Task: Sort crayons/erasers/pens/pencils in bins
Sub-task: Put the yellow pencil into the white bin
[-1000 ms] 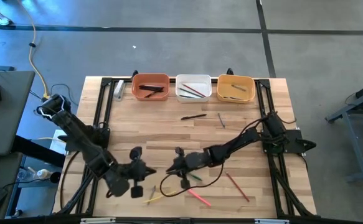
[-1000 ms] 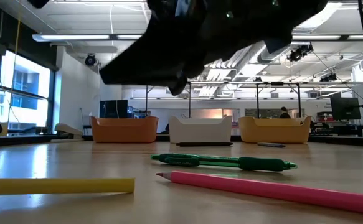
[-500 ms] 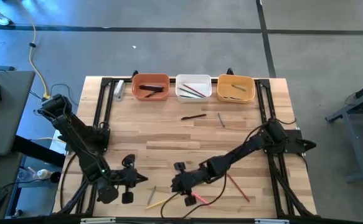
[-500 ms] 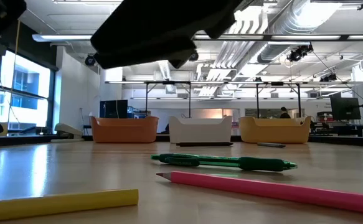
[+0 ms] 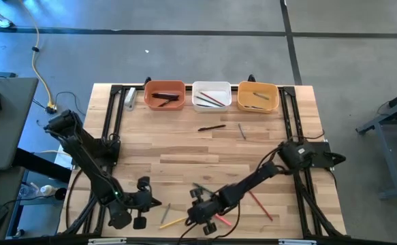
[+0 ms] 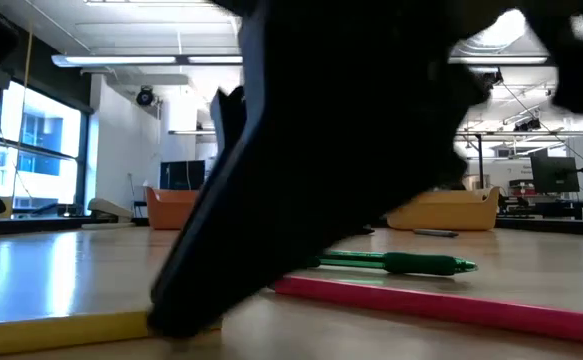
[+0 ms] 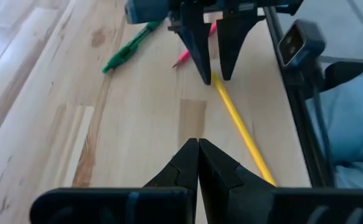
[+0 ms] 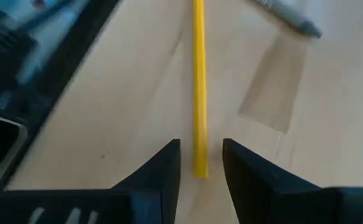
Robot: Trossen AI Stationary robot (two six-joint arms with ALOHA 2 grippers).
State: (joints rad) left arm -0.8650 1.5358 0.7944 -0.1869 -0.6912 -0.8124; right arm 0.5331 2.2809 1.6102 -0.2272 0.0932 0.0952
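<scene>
My right gripper point(image 8: 198, 163) stands parted astride one end of the yellow pencil point(image 8: 198, 87), lying flat near the table's front edge, nothing grasped yet. Gripping so near the tip, it could pivot or slip out. My left gripper point(image 7: 198, 149) waits clenched nearby.

3 bins sit in a row at the table's far edge: terracotta bin point(image 5: 164, 96) with dark sticks, white bin point(image 5: 212, 95) with red and green ones, yellow-orange bin point(image 5: 257, 96). A yellow pencil point(image 8: 198, 81), green pen point(image 6: 396, 263) and pink pencil point(image 6: 441, 305) lie flat near the front edge.
</scene>
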